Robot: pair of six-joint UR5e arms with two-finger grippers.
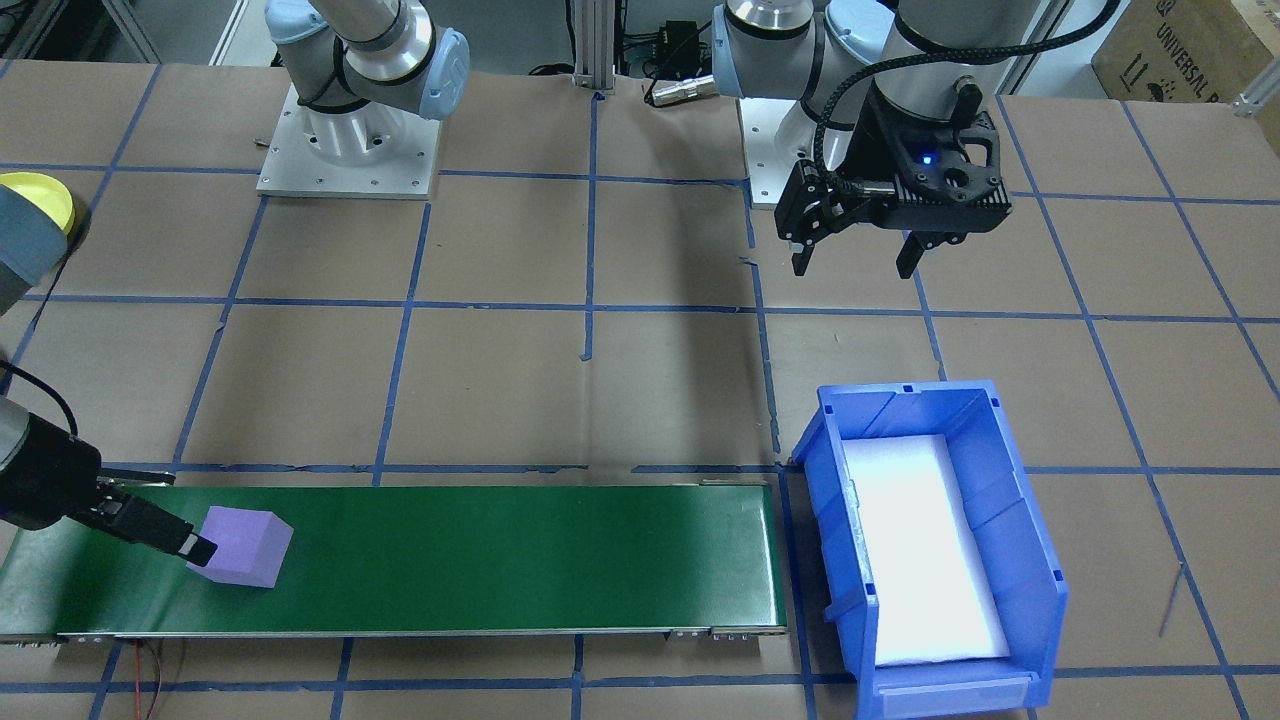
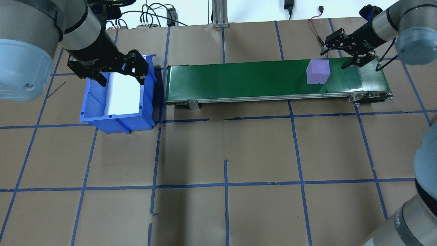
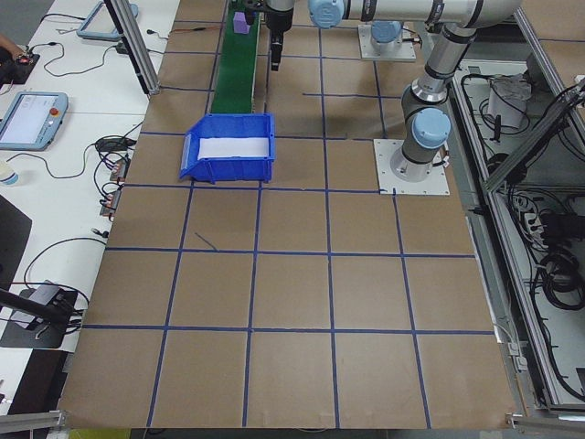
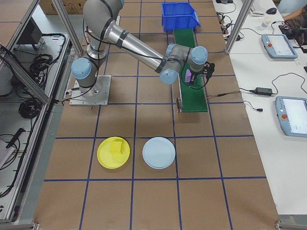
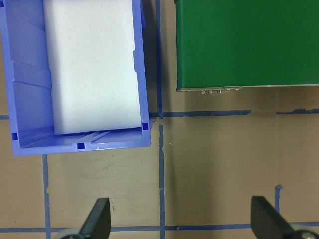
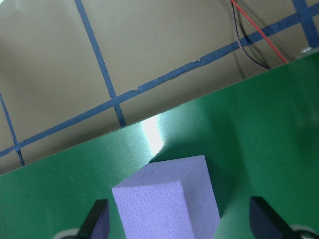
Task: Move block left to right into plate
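Observation:
The block point(image 2: 318, 71) is a purple foam cube resting on the green conveyor belt point(image 2: 239, 78), near its right end. My right gripper point(image 2: 334, 59) is open and low over the belt. In the right wrist view the block point(image 6: 167, 204) lies between its spread fingers, apart from both. From the front, one finger point(image 1: 192, 545) sits right beside the block point(image 1: 245, 545). The yellow plate point(image 4: 113, 152) lies on the table far from the belt, with a small yellow piece in it. My left gripper point(image 2: 122, 82) hangs open and empty above the blue bin point(image 2: 116, 120).
A pale blue plate point(image 4: 159, 152) lies next to the yellow one. The blue bin point(image 1: 1020, 520), lined with white foam, stands at the belt's other end. Red and black wires point(image 6: 249, 45) run beside the belt. Blue tape lines grid the brown table.

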